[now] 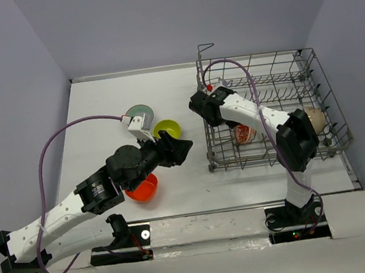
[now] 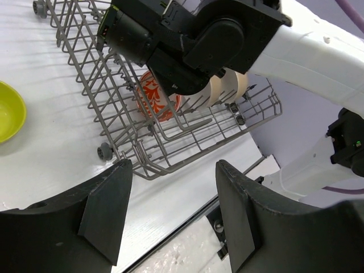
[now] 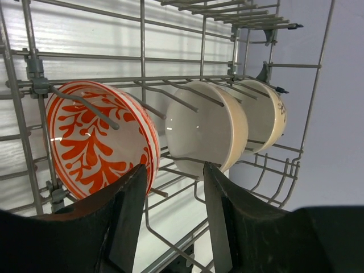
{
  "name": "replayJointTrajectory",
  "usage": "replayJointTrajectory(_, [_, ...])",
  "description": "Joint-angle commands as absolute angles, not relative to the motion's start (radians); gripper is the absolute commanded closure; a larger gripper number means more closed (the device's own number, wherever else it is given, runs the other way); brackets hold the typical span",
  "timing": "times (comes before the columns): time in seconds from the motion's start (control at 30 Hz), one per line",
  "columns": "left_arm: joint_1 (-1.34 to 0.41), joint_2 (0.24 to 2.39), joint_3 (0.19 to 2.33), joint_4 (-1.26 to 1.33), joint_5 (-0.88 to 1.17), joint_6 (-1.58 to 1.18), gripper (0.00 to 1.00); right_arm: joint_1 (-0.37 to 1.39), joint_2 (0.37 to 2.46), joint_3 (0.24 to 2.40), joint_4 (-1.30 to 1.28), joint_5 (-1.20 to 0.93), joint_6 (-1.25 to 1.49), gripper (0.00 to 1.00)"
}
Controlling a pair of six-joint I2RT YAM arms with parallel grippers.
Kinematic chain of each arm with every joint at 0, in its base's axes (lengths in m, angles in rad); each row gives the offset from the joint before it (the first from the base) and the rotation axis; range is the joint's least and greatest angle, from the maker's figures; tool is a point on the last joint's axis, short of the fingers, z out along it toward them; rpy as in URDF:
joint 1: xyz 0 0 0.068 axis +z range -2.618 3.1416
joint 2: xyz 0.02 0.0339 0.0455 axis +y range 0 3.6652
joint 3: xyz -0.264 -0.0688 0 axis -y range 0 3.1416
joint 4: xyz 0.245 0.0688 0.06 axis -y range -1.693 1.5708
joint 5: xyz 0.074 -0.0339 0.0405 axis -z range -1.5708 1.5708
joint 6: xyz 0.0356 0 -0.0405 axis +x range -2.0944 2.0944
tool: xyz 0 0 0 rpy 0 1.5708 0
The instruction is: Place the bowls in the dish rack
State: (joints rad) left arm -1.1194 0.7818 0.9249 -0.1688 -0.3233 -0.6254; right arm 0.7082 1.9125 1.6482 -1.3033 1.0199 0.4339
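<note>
3 bowls loose on the table (image 1: 98,100). Lime bowl (image 1: 167,129) sits just left of the left hand (image 1: 185,148), off its line of reach. Teal bowl (image 1: 140,108) lies beyond that, part covered. Orange bowl (image 1: 142,189) is back under the forearm, half hidden. Left hand open, empty, pointing at the rack (image 1: 275,75). Patterned bowl (image 3: 96,142) and 2 cream bowls (image 3: 205,133) stand on edge inside, straight ahead of the right hand (image 3: 176,222), also open and empty. Left arm is nearer the loose 3.

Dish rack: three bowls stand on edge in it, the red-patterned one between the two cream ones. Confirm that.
Wrong order. Three bowls stand on edge in the dish rack, but the red-patterned bowl is at one end of the row, with the two cream bowls side by side next to it. The right wrist view shows it.
</note>
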Motion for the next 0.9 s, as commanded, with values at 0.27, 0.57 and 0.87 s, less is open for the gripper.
replayJointTrajectory(0.27, [-1.123, 0.735, 1.040, -0.273, -0.558, -0.643, 0.29, 0.713, 1.499, 1.734, -1.133, 0.878, 0.414, 0.37])
replayJointTrajectory(0.57, [-1.037, 0.811, 1.137, -0.550, -0.830, -0.764, 0.23, 0.713, 0.977, 1.464, -0.647, 0.302, 0.410, 0.17])
replayJointTrajectory(0.87, [-0.507, 0.890, 1.000, -0.368, -0.442, -0.646, 0.23, 0.713, 0.848, 1.431, -0.707, 0.110, 0.388, 0.12])
